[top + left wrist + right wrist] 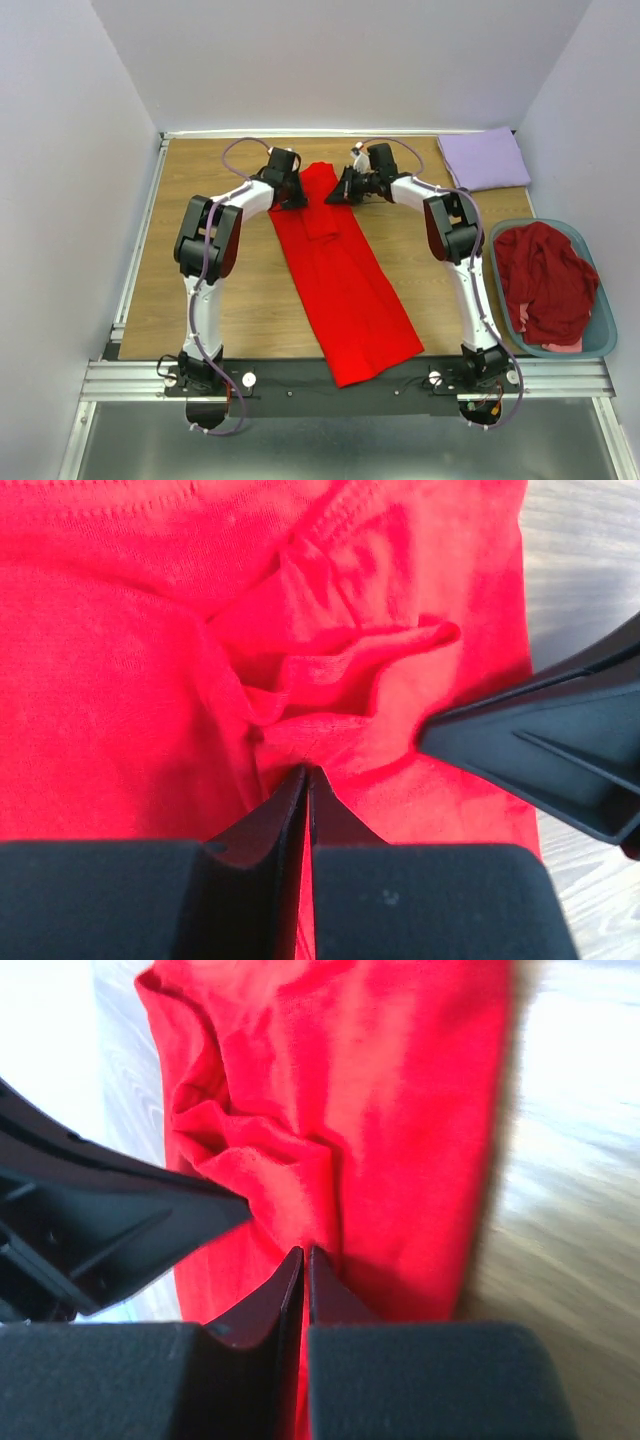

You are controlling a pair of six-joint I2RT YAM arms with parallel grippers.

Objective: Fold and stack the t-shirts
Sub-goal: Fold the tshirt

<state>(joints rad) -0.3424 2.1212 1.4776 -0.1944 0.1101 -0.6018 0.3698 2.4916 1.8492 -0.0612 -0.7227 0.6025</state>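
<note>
A bright red t-shirt [345, 290] lies as a long narrow strip down the middle of the table, from the far side to the near edge. My left gripper [297, 199] and right gripper [339, 192] sit on either side of its far end. In the left wrist view the left gripper [307, 772] is shut, pinching a bunched fold of red cloth [330, 680]. In the right wrist view the right gripper [305, 1252] is also shut on the red cloth [400, 1110]. A folded lavender t-shirt [484, 158] rests at the back right. Maroon t-shirts [545, 278] fill the basket.
A teal-blue basket [605, 335] stands at the right edge of the table. White walls close in the back and both sides. A metal rail [340, 378] runs along the near edge under the red shirt's hem. Each wrist view shows the other gripper's black finger close by.
</note>
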